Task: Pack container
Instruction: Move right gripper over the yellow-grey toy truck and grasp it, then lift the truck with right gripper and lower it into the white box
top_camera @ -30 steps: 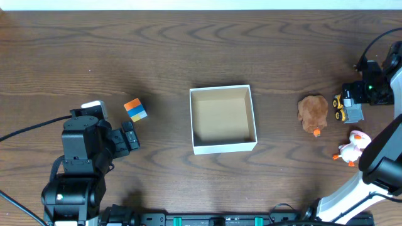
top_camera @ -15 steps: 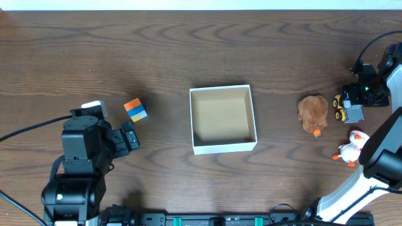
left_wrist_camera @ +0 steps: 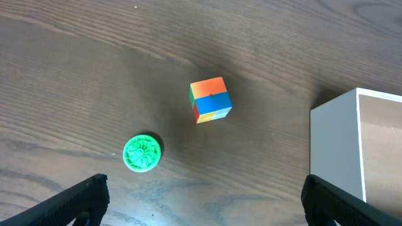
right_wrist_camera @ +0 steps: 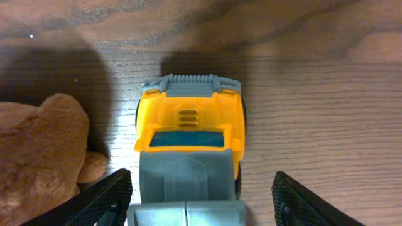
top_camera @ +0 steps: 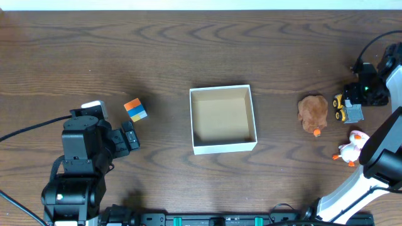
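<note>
The container [top_camera: 223,147] is a square white box with a tan inside, empty, at the table's middle; its corner shows in the left wrist view [left_wrist_camera: 333,144]. A multicoloured cube [top_camera: 135,109] lies left of it, also in the left wrist view [left_wrist_camera: 210,100], near a green round toy [left_wrist_camera: 141,152]. My left gripper [left_wrist_camera: 201,204] is open above bare wood, short of the cube. My right gripper [right_wrist_camera: 201,201] is partly open, its fingers on either side of a yellow and grey toy truck [right_wrist_camera: 188,132], which also shows in the overhead view [top_camera: 347,108].
A brown plush toy [top_camera: 312,112] lies left of the truck, its edge in the right wrist view [right_wrist_camera: 38,157]. A white duck toy [top_camera: 352,148] lies in front of the truck. The left arm's base [top_camera: 78,157] stands at front left.
My right gripper has come down slightly and partly closed over the truck. The left arm and all the toys have stayed put.
</note>
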Robot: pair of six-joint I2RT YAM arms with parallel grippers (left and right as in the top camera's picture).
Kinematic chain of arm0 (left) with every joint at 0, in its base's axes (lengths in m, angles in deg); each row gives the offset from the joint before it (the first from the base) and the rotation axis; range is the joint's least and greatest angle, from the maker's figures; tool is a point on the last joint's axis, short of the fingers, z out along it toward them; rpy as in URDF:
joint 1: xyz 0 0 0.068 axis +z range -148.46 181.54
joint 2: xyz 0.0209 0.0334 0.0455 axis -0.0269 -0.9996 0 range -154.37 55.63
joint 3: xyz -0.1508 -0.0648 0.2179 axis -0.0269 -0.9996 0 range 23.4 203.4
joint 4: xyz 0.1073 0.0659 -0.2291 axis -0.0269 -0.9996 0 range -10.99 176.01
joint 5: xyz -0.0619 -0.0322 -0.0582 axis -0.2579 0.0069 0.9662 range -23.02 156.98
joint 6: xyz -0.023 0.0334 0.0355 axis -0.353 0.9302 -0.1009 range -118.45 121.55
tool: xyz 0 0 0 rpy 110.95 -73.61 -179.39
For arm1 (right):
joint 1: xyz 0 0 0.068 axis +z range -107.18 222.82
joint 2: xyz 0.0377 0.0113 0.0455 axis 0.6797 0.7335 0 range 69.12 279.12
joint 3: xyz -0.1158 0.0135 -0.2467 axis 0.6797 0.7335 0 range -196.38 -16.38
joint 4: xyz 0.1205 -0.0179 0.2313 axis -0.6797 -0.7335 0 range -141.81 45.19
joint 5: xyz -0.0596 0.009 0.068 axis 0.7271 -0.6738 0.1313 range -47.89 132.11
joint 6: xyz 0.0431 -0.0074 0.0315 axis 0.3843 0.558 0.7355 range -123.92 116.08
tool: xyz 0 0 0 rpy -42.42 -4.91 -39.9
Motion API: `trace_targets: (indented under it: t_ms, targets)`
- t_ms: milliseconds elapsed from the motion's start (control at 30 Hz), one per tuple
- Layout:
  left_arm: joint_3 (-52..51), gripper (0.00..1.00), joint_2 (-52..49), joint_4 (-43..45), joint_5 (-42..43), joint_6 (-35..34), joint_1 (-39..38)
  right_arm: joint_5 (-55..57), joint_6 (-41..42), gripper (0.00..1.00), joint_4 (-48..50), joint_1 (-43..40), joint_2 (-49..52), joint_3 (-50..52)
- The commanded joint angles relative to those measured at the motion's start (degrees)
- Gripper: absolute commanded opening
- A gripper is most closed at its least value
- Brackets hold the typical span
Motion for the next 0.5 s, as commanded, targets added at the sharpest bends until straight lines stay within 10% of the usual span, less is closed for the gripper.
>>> trace_targets:
  t_ms: [0, 467]
  targets:
    - [1.44, 0.98, -0.07, -0.13, -0.07, -0.57, 0.28, -0.44, 0.26, 0.73, 0.48, 0.15, 0.74, 1.97]
    - [1.44, 0.98, -0.07, -0.13, -0.07, -0.57, 0.28, -0.44, 0.31, 0.61, 1.05, 0.17, 0.74, 2.16]
